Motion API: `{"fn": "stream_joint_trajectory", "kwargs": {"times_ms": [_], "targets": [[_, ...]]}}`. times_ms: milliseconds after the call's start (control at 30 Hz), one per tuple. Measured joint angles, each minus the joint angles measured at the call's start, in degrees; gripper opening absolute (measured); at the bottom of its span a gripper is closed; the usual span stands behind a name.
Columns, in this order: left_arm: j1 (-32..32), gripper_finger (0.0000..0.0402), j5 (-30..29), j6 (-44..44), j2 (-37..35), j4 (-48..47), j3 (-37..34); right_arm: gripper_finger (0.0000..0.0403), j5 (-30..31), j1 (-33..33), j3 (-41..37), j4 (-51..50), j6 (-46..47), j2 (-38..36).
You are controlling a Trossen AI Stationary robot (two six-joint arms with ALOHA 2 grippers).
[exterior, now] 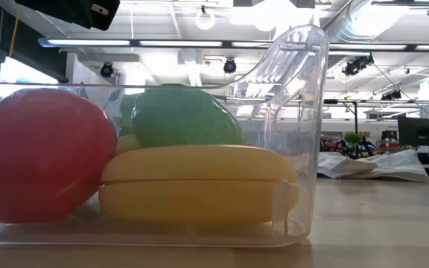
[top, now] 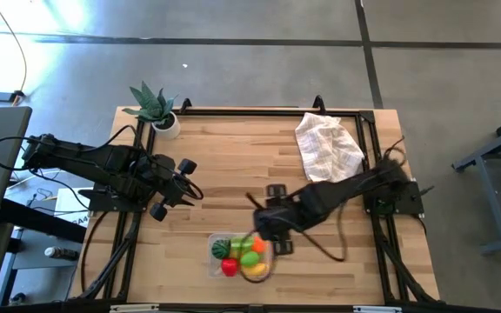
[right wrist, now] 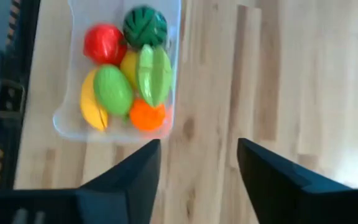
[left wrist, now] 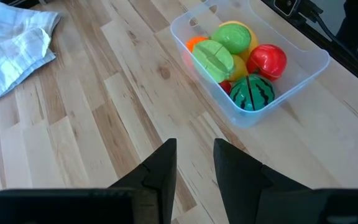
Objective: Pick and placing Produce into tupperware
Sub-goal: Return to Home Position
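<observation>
The clear tupperware [top: 215, 253] stands on the wooden table near its front edge. The produce [top: 243, 256] lies inside it: a red fruit [right wrist: 103, 42], a small watermelon [right wrist: 145, 25], a yellow banana [right wrist: 91, 106], green pieces [right wrist: 112, 88] and an orange one [right wrist: 146, 115]. In the low view the red fruit [exterior: 43, 152] and banana rest on the tupperware's floor, with a green piece showing above and behind the banana. My right gripper [right wrist: 197, 146] hangs open above the table just beyond the tupperware's far right corner, holding nothing. My left gripper [left wrist: 194, 146] waits at the table's left, fingers drawn close, with nothing between them.
A crumpled white checked cloth [top: 327, 146] lies at the far right of the table. A spiky green plant in a white pot [top: 156, 109] stands at the far left corner. Black frame rails [top: 233, 111] run along the table's edges. Bare wood lies between the arms.
</observation>
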Motion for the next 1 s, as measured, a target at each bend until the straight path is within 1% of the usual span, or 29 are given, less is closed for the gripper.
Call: {"fn": "stream_joint_trajectory", "kwargs": {"times_ms": [100, 167, 333, 433, 533, 667, 733, 800, 867, 933, 1000], "targets": [[0.01, 0.0095, 0.0, -0.01, 0.0, -0.03, 0.0, 0.0176, 4.31, 1.65, -8.51, 2.04, 1.61, -6.9], [0.02, 0.0095, 0.0, -0.01, 0.0, -0.04, 0.0, 0.0159, 5.63, 2.31, -15.94, 5.38, 4.04, -12.13], [0.0, 0.0095, 0.0, 0.0, 0.0, -0.02, 0.0, 0.0128, 5.7, 2.9, -37.12, 16.35, 13.39, -27.98], [0.02, 0.0095, 0.0, 0.0, 0.0, -0.02, 0.0, 0.0116, 4.28, 3.01, -46.11, 24.97, 19.67, -37.39], [0.01, 0.0095, 0.0, -0.01, 0.0, -0.04, 0.0, 0.0103, 2.84, 4.16, -52.01, 35.46, 20.86, -46.2], [0.0, 0.0095, 0.0, 0.0, 0.0, -0.04, 0.0, 0.0072, 3.57, 6.85, -57.88, 47.77, 16.2, -56.04], [0.02, 0.0095, 0.0, 0.0, 0.0, -0.02, 0.0, 0.0051, 4.25, 7.58, -60.11, 48.75, 12.39, -59.74], [0.02, 0.0095, 0.0, -0.01, 0.0, -0.04, 0.0, 0.0026, 5.6, 7.77, -62.05, 46.85, 9.6, -62.53], [0.02, 0.0095, 0.0, 0.0, 0.0, -0.04, 0.0, 0.0007, 8.03, 7.77, -63.56, 46.21, 10.99, -64.44], [0.0, 0.0095, 0.0, 0.0, 0.0, -0.04, -0.02, 0.0006, 9.26, 7.77, -65.29, 46.82, 11.67, -66.2], [0.02, 0.0095, 0.0, 0.0, 0.0, -0.04, 0.0, 0.0007, 9.63, 8.19, -67.07, 47.18, 9.33, -67.37]]}}
